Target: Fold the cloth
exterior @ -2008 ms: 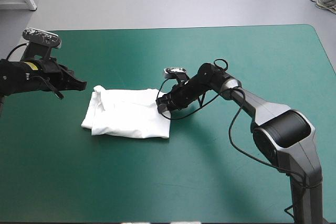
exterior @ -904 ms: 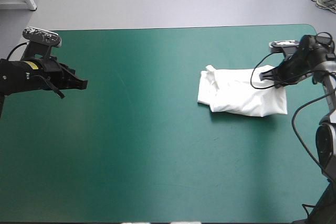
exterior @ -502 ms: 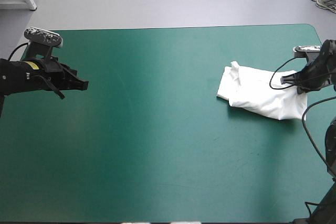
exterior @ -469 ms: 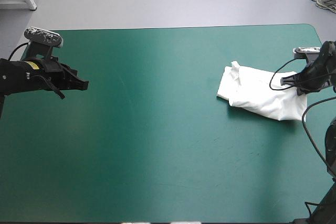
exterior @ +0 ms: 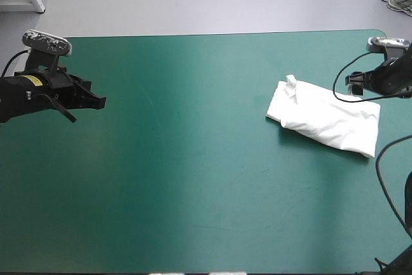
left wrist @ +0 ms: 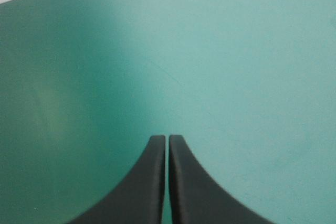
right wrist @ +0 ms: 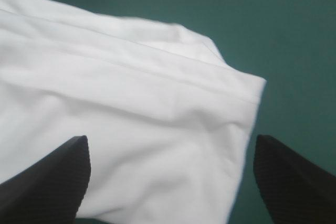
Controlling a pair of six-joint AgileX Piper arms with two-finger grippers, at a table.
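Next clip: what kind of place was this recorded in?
Probably a lab test bench, not a home: a left gripper and a right gripper reach over a teal-green covered table with one folded white T-shirt.

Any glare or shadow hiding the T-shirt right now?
High view: the T-shirt is evenly lit, with only a faint shadow along its near edge; a paler band of light crosses the teal-green cover well left of it. Right wrist view: bright white, seams and folds readable.
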